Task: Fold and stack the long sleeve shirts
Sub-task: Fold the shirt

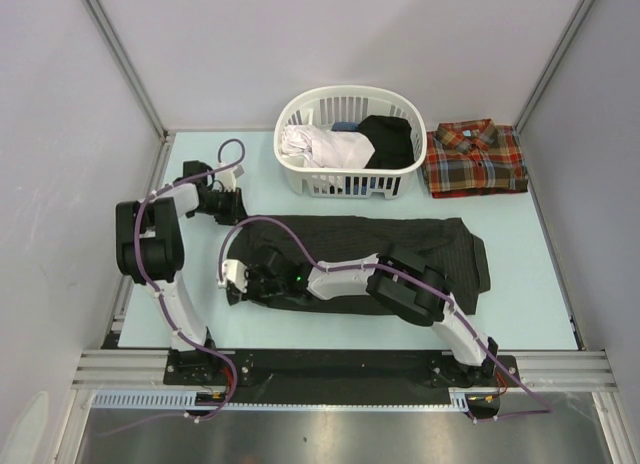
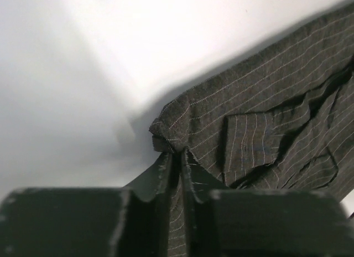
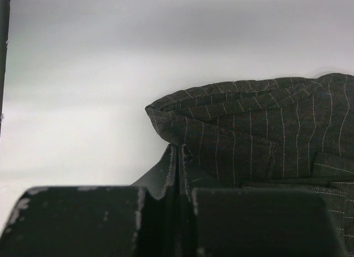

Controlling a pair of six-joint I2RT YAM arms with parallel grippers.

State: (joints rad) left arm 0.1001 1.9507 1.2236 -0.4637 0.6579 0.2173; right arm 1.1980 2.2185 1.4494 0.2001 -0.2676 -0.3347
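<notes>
The black pinstripe shirt (image 1: pixel 400 246) lies spread across the middle of the table. My left gripper (image 1: pixel 233 206) is shut on its far left corner, and the left wrist view shows the cloth (image 2: pixel 265 118) pinched between the gripper's (image 2: pixel 176 152) closed fingers. My right gripper (image 1: pixel 238 280) is shut on the near left corner, and the right wrist view shows a folded edge of the cloth (image 3: pixel 254 129) pinched at the gripper's (image 3: pixel 178 149) tips. The plaid flannel shirt (image 1: pixel 474 159) lies folded at the back right.
A white laundry basket (image 1: pixel 300 179) stands at the back centre, holding white and black clothes. Grey walls enclose the table on the left, right and back. My right arm (image 1: pixel 410 289) lies across the near edge of the pinstripe shirt.
</notes>
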